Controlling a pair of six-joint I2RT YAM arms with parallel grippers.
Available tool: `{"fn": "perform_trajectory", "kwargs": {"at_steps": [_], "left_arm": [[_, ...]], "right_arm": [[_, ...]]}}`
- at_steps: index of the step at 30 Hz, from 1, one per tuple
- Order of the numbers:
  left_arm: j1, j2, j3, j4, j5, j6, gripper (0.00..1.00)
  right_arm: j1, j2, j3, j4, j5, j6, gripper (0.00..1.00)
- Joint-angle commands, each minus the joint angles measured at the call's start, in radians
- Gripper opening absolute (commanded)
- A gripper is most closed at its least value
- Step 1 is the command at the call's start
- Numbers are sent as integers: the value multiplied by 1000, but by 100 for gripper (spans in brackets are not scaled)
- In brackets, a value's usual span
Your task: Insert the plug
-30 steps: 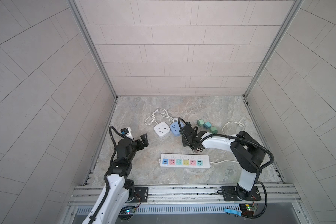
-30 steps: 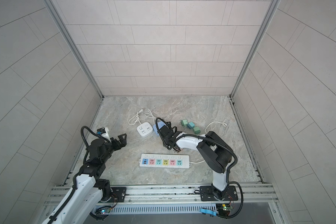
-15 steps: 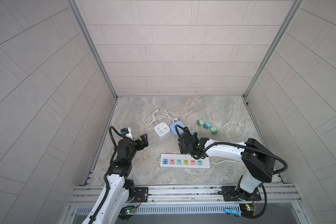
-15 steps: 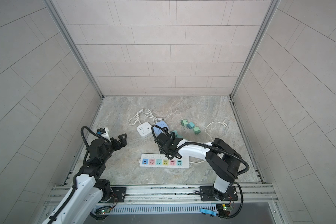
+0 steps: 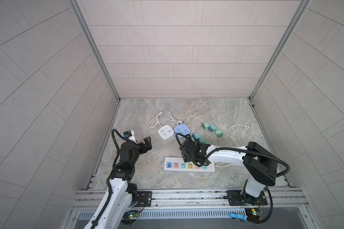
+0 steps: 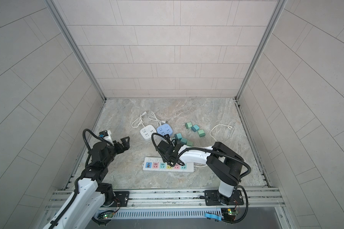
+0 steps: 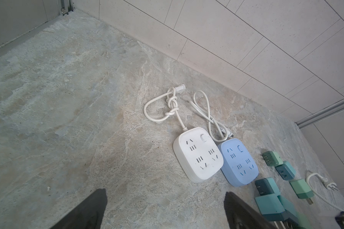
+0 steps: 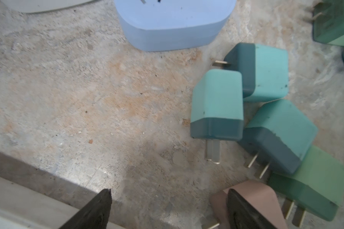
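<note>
Near the desk's (image 5: pixel 147 119) front edge lies the power strip (image 5: pixel 189 166). Just beyond it the right hand (image 8: pixel 168 191) hangs released, a pink plug (image 8: pixel 252 190) just beside it, teal plugs (image 8: pixel 216 103) farther back. By the left edge, the left hand (image 7: pixel 164 192) gapes empty.

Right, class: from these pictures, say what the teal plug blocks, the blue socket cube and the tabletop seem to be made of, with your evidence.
Teal plug blocks: likely matte plastic, two-tone moulded bodies with rounded edges; prongs look like shiny metal.
Blue socket cube: smooth plastic, uniform colour, soft sheen.
Tabletop: stone or stone-print laminate, veined grey-beige mottling; cannot tell which.
</note>
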Motion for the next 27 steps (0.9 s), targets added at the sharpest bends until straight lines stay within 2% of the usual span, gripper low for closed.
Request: {"fn": "perform_trajectory", "kwargs": {"at_steps": [1, 5, 7, 11, 15, 19, 27], "left_arm": [[-5, -10, -9, 9, -1, -13, 100], [-5, -11, -10, 7, -2, -13, 100], [-5, -11, -9, 7, -3, -13, 100], [-5, -11, -10, 7, -2, -13, 100], [-5, -11, -10, 7, -1, -13, 100], [-5, -13, -10, 7, -1, -13, 100], [-4, -14, -11, 6, -2, -15, 100]], "right_arm": [[27, -55, -31, -65, 17, 15, 93], [32, -64, -45, -69, 10, 21, 93], [33, -55, -45, -60, -5, 18, 87], [32, -27, -13, -26, -75, 9, 69], [22, -18, 53, -74, -3, 19, 69], [15, -55, 104, -129, 83, 6, 76], [-101, -39, 143, -116, 38, -67, 76]]}}
